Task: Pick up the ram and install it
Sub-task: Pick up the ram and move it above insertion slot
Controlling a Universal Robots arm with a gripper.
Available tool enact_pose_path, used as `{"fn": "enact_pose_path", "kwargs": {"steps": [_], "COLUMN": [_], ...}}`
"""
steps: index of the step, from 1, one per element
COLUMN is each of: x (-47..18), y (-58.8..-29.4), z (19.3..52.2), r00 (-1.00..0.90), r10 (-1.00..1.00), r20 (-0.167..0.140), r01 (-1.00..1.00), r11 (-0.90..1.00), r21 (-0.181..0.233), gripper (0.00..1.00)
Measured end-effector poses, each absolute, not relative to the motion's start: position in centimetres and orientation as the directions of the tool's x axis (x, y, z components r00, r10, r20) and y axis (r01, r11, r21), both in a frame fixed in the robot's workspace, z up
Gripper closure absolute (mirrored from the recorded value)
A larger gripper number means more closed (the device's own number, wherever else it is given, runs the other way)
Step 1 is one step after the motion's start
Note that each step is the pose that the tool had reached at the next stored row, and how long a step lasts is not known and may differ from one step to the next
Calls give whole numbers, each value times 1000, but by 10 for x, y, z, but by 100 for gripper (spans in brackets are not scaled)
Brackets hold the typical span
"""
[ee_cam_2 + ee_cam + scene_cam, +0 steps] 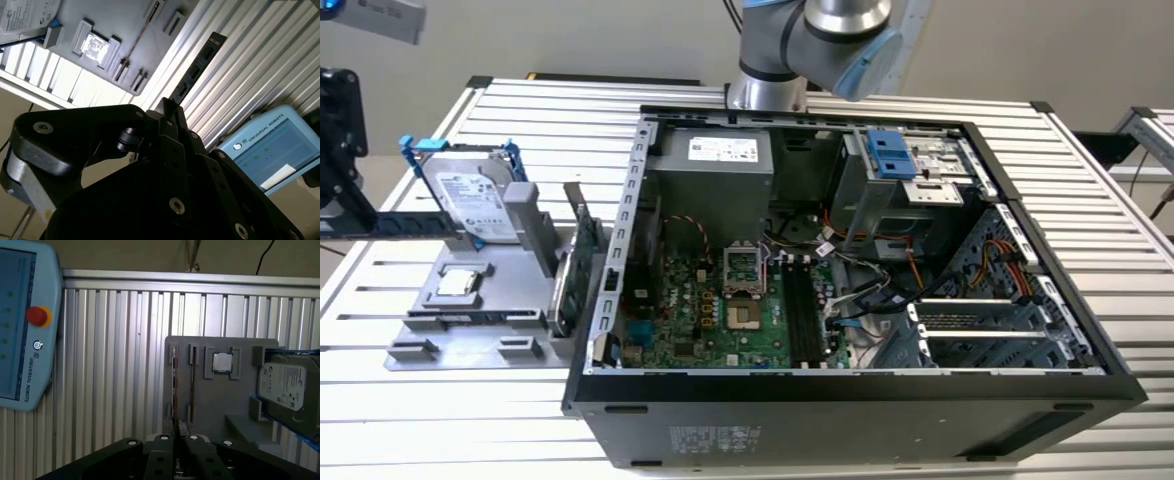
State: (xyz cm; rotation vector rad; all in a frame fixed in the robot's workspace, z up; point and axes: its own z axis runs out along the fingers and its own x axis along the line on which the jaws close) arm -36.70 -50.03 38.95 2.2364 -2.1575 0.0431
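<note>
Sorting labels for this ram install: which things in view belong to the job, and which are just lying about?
Job:
the ram, held in the claw
the open computer case
its motherboard

Lying about:
hard drive
processor chip
gray holder
teach pendant

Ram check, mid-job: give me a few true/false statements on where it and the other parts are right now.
1. The case is open, with the motherboard exposed. True.
2. The gripper is shut on the ram. True.
3. The ram sits in a motherboard slot. False: the gripper holds it outside the case, near the grey fixture.
4. The hard drive is mounted inside the case. False: the hard drive stands on the grey fixture, at the exterior view's left of the case.
</note>
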Motion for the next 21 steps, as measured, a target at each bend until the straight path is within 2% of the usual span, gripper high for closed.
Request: {"fn": "enact_pose_path", "kwargs": {"steps": [21], "x": [-334], "y": [-500], "z": [389], "r00": [36], "r10": [-998], "r20": [47], "r01": [-999], "r11": [-36], "r21": [10], "gripper": [100]}}
